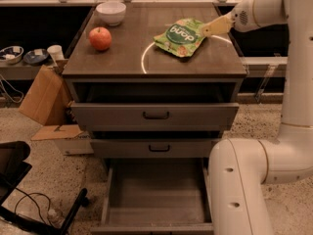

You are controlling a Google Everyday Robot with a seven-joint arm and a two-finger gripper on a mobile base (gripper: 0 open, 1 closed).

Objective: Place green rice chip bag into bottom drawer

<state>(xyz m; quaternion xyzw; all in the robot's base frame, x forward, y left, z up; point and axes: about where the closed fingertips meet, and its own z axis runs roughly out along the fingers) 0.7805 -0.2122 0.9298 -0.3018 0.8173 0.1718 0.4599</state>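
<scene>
At R edge of green rice chip bag [179,36], end effector [206,30], grip state unclear.

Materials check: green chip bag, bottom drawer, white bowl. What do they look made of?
Green rice chip bag: likely thin plastic film, glossy and creased.
Bottom drawer: painted metal or laminate, unclear which; flat matte grey panels.
White bowl: probably glazed ceramic, smooth with slight sheen.
Gripper is at the bag's right edge; contact unclear.
</scene>
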